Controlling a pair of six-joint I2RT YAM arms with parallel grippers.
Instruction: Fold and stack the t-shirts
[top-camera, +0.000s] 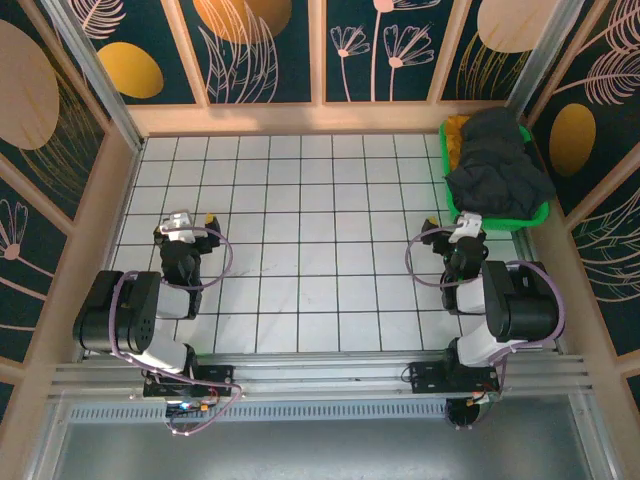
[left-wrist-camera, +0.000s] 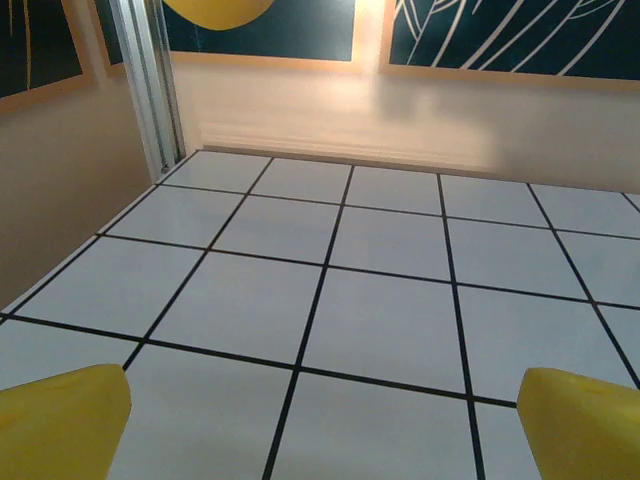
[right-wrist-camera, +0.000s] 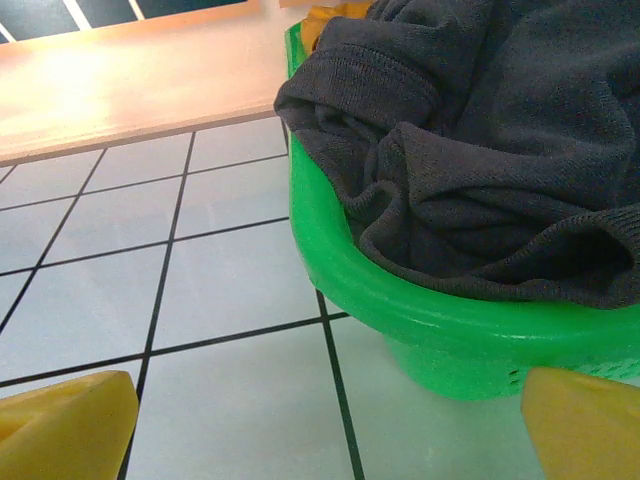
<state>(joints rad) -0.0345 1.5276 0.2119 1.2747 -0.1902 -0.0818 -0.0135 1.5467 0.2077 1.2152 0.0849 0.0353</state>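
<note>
The charcoal-black t-shirt lies bunched in the green basket at the back right, spilling over its rim. A bit of the mustard-yellow t-shirt peeks out at the basket's far left corner. In the right wrist view the black t-shirt fills the basket, with yellow cloth behind it. My right gripper stands open just in front of the basket, its yellow fingertips empty. My left gripper stands open over bare tiles at the left, yellow fingertips wide apart.
The white tiled table has wooden walls at the back and both sides. The basket sits against the right wall. A metal post stands in the far left corner.
</note>
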